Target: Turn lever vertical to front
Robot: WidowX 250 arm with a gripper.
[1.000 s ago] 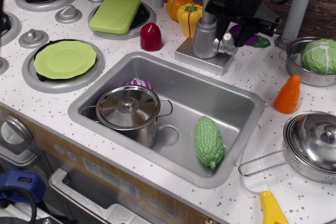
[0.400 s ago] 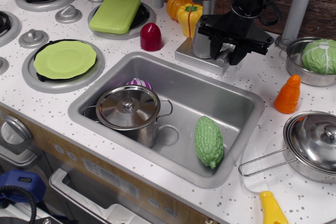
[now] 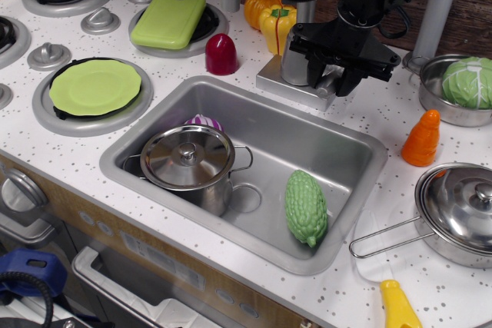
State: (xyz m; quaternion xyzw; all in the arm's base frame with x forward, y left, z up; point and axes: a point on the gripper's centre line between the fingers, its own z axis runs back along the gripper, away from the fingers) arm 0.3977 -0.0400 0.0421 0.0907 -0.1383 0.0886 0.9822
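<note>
The lever (image 3: 330, 79) is a small silver-grey paddle at the right front of the faucet base (image 3: 286, 84), behind the sink; only a sliver of it shows. My black gripper (image 3: 331, 74) has come down over it, with a finger (image 3: 316, 73) on each side of the paddle. The jaws look apart, and I cannot see them pressing on the lever. The gripper body hides the lever's joint and most of the faucet's right side. The grey faucet column (image 3: 297, 55) stands just left of the gripper.
The sink (image 3: 361, 160) holds a lidded steel pot (image 3: 187, 160) and a green gourd (image 3: 306, 207). A yellow pepper (image 3: 277, 27) and a red cup (image 3: 221, 54) stand left of the faucet. An orange carrot (image 3: 422, 138), a bowl with cabbage (image 3: 467, 82) and a lidded pan (image 3: 461, 213) are on the right.
The gripper has come down from above the faucet and now straddles the lever. Over the last half second it has hardly moved.
</note>
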